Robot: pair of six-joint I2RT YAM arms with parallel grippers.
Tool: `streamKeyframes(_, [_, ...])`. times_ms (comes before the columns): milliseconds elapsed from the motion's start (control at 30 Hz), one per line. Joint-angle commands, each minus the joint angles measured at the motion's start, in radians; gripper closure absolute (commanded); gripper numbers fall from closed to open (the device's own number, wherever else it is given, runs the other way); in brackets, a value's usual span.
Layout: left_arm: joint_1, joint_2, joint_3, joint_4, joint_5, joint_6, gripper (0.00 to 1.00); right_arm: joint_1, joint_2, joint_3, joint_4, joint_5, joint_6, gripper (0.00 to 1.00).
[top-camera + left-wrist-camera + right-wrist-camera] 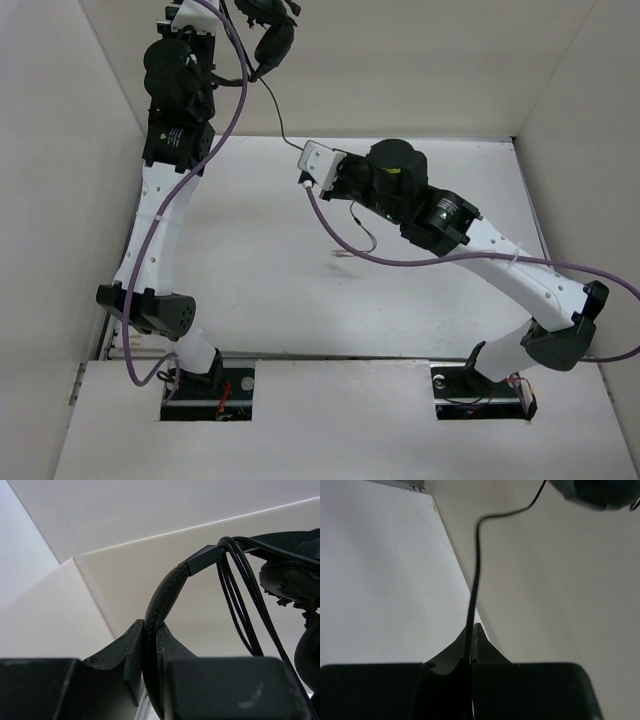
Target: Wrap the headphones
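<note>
Headphones point(272, 35), black over-ear, aloft for wrapping
Left gripper point(150, 635) clamps padded headband point(167, 587); right gripper point(470, 642) pinches thin black cable point(476, 570) clear for looping.

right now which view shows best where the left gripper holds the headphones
Left wrist: the left gripper clamps the headphones by the padded headband. The top view crops them at its upper edge; the right wrist shows mostly their cable in the right gripper.

The headphones point(272, 42) have a headband point(165, 595) of matt black stitched leatherette. Beside the headband, the cable point(240, 610) strands look smooth and faintly glossy, and the earcup pad point(292, 580) is wrinkled. The left end effector point(150, 632) is matt black plastic, and the bench point(270, 270) is smooth matt white.
</note>
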Motion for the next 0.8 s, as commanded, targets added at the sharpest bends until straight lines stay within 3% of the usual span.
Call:
streamKeyframes(0, [0.000,0.007,-0.010,0.166,-0.064,0.017,1.00,0.071,-0.015,0.027,-0.051,0.077,-0.082,1.00])
streamKeyframes(267, [0.026,0.045,0.037,0.179,-0.124,-0.015,1.00,0.183,0.007,-0.008,-0.093,0.057,-0.114,1.00])
streamKeyframes(767, [0.027,0.038,0.002,0.184,-0.157,-0.046,1.00,0.240,0.056,0.016,-0.108,0.040,-0.121,1.00])
